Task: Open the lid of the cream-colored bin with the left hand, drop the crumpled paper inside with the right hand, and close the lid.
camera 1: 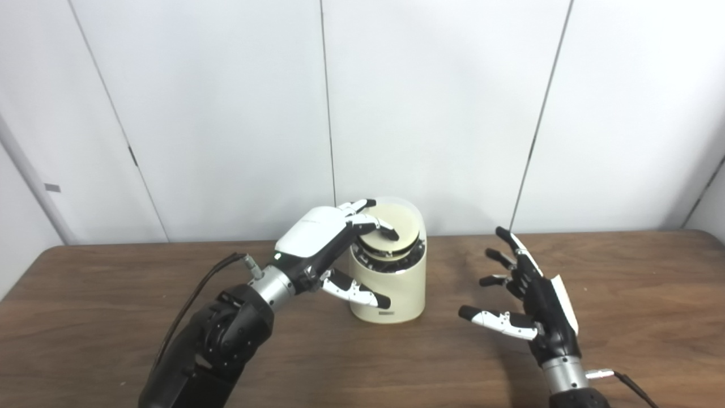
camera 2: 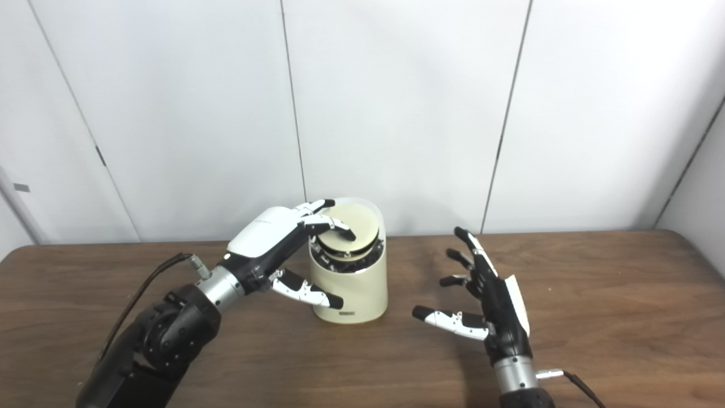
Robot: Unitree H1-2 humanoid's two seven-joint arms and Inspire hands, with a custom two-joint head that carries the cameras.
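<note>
While my left hand (camera 1: 317, 238) reaches over the cream-colored bin (camera 1: 391, 283), its fingers (camera 1: 374, 225) curl down onto the round lid (camera 1: 396, 224) and press on its near-left part, and my thumb (camera 1: 357, 292) lies stretched along the front of the bin's wall below. The hand grips nothing; it only bears on the lid. The lid sits tilted within the bin's mouth, its far edge up, with a dark gap showing under the near rim. The bin stands upright near the middle of the brown wooden table (camera 1: 113, 294). My right hand (camera 2: 487, 300) hovers to the right of the bin, well apart from it, fingers spread wide and empty, palm turned toward the bin. I see no crumpled paper on the table.
</note>
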